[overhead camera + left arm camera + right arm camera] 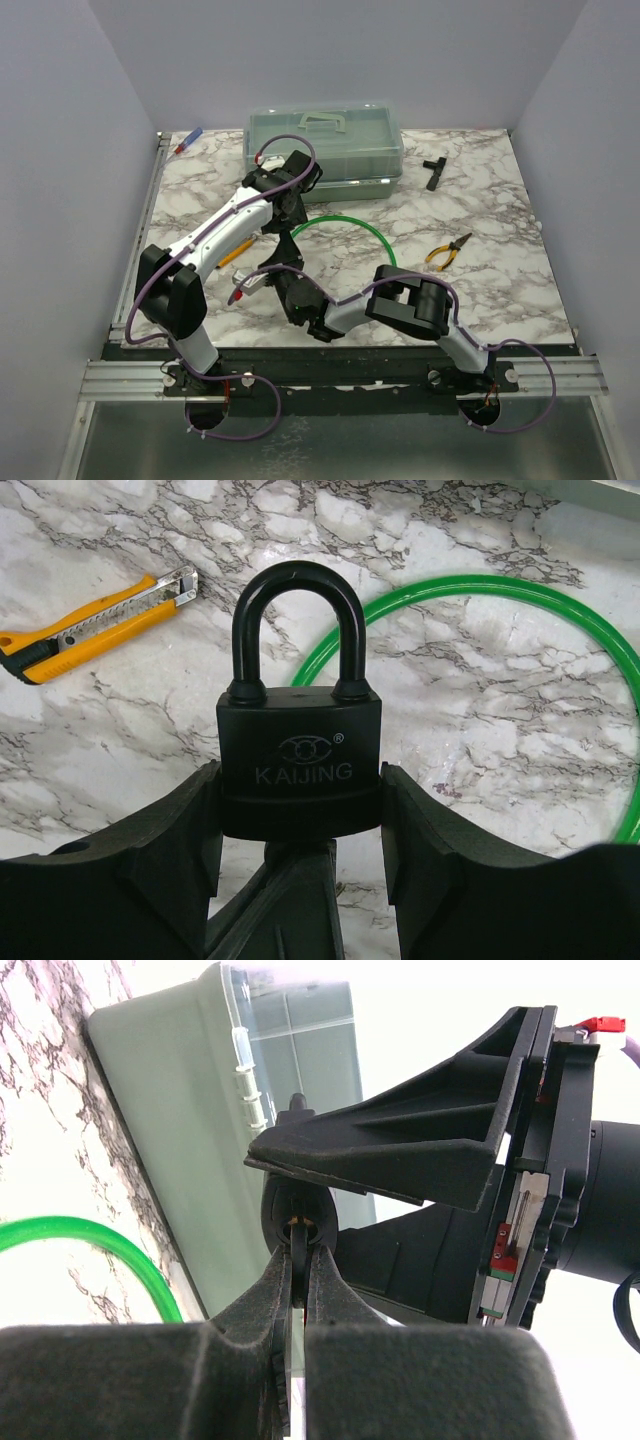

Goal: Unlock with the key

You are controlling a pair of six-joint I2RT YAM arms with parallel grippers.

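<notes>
Black padlock (pixel 300 765), green hose (pixel 480 582) behind, yellow knife (pixel 95 625)

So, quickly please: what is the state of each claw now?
Left claw: closed, holding the padlock.
Right claw: closed, holding the key.

The black KAIJING padlock (pixel 299 770), shackle closed, lies roughly level, clamped between the left jaws, and the key (pixel 298 1260), black head edge-on, is pinched between the right jaws, its tip at the padlock's keyhole end.
</notes>
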